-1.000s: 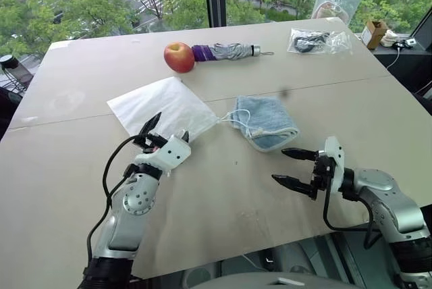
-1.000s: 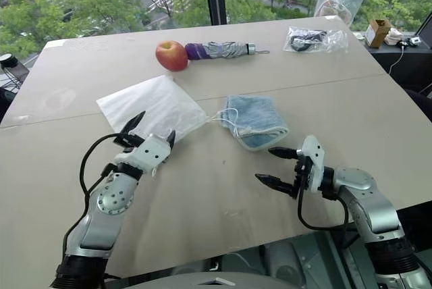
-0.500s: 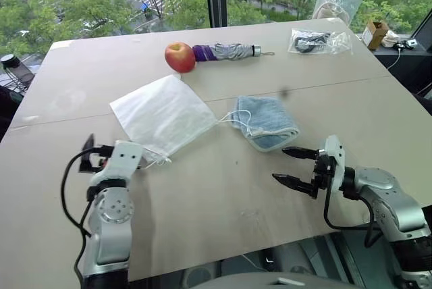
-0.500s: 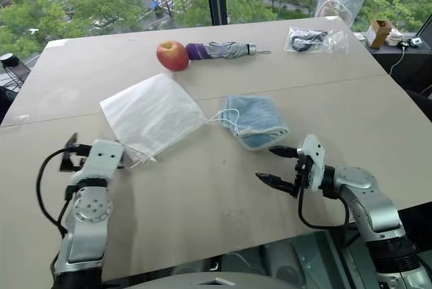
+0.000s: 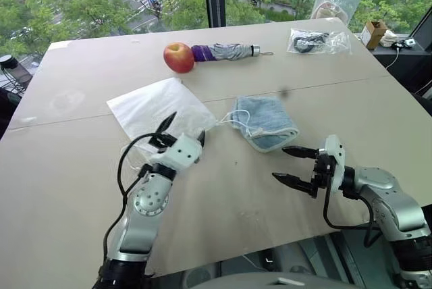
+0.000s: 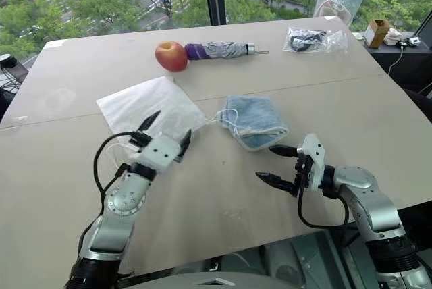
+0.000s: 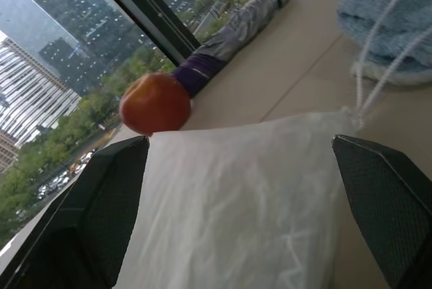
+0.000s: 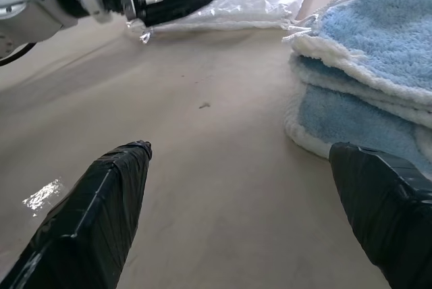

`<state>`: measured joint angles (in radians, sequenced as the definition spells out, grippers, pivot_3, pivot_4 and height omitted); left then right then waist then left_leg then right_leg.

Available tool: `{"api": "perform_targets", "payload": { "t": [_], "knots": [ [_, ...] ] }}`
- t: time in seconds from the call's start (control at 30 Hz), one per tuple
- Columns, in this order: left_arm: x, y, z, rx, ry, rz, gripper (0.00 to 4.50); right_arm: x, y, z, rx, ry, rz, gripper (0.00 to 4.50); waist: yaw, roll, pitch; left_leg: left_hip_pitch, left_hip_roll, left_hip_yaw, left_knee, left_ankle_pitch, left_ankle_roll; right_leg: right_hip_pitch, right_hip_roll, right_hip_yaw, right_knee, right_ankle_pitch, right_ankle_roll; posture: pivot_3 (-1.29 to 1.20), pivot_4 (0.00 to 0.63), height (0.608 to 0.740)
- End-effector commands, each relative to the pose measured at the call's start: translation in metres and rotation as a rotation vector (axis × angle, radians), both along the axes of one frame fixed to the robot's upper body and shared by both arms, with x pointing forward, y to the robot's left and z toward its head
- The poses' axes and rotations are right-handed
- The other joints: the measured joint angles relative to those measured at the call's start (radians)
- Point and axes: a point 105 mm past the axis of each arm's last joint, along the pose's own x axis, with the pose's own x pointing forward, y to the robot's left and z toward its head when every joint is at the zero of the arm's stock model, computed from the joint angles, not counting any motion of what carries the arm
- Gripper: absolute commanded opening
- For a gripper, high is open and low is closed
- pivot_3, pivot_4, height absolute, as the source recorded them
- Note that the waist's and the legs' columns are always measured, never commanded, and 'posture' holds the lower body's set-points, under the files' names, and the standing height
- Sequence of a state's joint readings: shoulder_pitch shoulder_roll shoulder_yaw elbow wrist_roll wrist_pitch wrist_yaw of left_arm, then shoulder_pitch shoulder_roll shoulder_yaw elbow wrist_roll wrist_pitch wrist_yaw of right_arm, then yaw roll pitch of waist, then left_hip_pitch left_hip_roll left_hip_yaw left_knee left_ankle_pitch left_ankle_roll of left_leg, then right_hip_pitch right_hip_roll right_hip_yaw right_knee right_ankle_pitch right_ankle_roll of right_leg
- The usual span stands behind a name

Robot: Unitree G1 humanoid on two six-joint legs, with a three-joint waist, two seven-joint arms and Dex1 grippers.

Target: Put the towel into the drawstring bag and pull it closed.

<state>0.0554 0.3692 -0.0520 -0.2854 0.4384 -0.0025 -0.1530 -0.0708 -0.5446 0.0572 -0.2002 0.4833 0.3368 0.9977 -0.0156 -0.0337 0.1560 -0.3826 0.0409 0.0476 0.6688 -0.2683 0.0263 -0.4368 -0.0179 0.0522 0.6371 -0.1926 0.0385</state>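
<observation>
Left jaws (image 5: 183, 129), released, have swung back from the desk's left onto the near edge of the drawstring bag (image 5: 152, 105); right jaws (image 5: 291, 165), released, unmoved at 5 o'clock of the towel (image 5: 268, 121). Beige desk (image 5: 81, 167); apple (image 5: 179, 57) and umbrella (image 5: 226, 51) at 12, by the window.

Drawstring bag (image 5: 158, 107) lies mid-table (image 5: 223, 188), towel (image 5: 268, 122) just right of it, cords on the towel. Apple (image 5: 179, 57) and umbrella (image 5: 226, 51) behind them, touching; zip bag (image 5: 317, 41) near the far right corner.
</observation>
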Motion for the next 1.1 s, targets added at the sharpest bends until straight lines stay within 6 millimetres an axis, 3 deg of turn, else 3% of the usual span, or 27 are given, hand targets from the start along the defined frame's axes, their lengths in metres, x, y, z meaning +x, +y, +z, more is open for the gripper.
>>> {"api": "perform_targets", "payload": {
  "t": [0.03, 0.2, 0.4, 0.5, 0.67, 0.9, 1.1],
  "knots": [
    [0.0, 0.01, -0.002, 0.052, -0.003, 0.057, 4.46, -0.001, -0.001, 0.014, 0.013, -0.063, 0.0, 4.5, 0.002, 0.0, 0.0, 0.0, 0.0, -0.001, 0.0, 0.0, 0.0, 0.0, 0.0, -0.001, 0.0, -0.001, 0.002, 0.0, 0.15, 0.74],
    [0.002, 0.018, -0.01, 0.054, 0.033, 0.101, 4.46, -0.001, -0.001, 0.015, 0.013, -0.063, 0.0, 4.5, 0.002, 0.0, 0.0, 0.0, 0.0, 0.001, 0.001, 0.0, 0.0, 0.0, -0.001, 0.001, 0.001, -0.001, 0.002, 0.0, 0.15, 0.74],
    [0.009, 0.021, -0.007, 0.075, 0.017, 0.119, 4.46, 0.0, 0.001, 0.016, 0.017, -0.07, 0.001, 4.5, 0.003, 0.0, 0.0, 0.0, 0.0, 0.0, 0.001, 0.0, 0.0, 0.0, -0.001, 0.0, 0.001, -0.001, 0.002, 0.0, 0.15, 0.74],
    [0.009, 0.02, 0.007, 0.077, -0.058, 0.12, 4.46, 0.001, 0.001, 0.018, 0.028, -0.083, -0.001, 4.5, 0.002, 0.0, 0.0, 0.0, 0.0, 0.001, 0.001, 0.0, 0.0, 0.0, -0.001, 0.001, 0.001, -0.001, 0.002, 0.0, 0.15, 0.74],
    [0.007, 0.024, 0.013, 0.082, -0.096, 0.142, 4.46, 0.002, 0.003, 0.022, 0.05, -0.099, 0.0, 4.5, 0.002, 0.0, 0.0, 0.0, 0.0, 0.0, 0.001, 0.0, 0.0, 0.0, -0.001, 0.0, 0.001, -0.001, 0.002, 0.0, 0.15, 0.74],
    [0.007, 0.029, 0.014, 0.093, -0.107, 0.163, 4.46, 0.002, 0.003, 0.022, 0.052, -0.099, -0.001, 4.5, 0.003, 0.0, 0.0, 0.0, 0.0, 0.001, 0.001, 0.0, 0.0, 0.0, -0.001, 0.0, 0.001, -0.001, 0.002, 0.0, 0.15, 0.74],
    [0.01, 0.045, 0.01, 0.143, -0.102, 0.223, 4.46, 0.003, 0.003, 0.022, 0.051, -0.102, -0.004, 4.5, 0.003, 0.0, 0.0, 0.0, 0.0, 0.0, 0.001, 0.0, 0.0, 0.0, -0.001, 0.0, 0.001, -0.001, 0.001, 0.0, 0.15, 0.74]
  ]
}}
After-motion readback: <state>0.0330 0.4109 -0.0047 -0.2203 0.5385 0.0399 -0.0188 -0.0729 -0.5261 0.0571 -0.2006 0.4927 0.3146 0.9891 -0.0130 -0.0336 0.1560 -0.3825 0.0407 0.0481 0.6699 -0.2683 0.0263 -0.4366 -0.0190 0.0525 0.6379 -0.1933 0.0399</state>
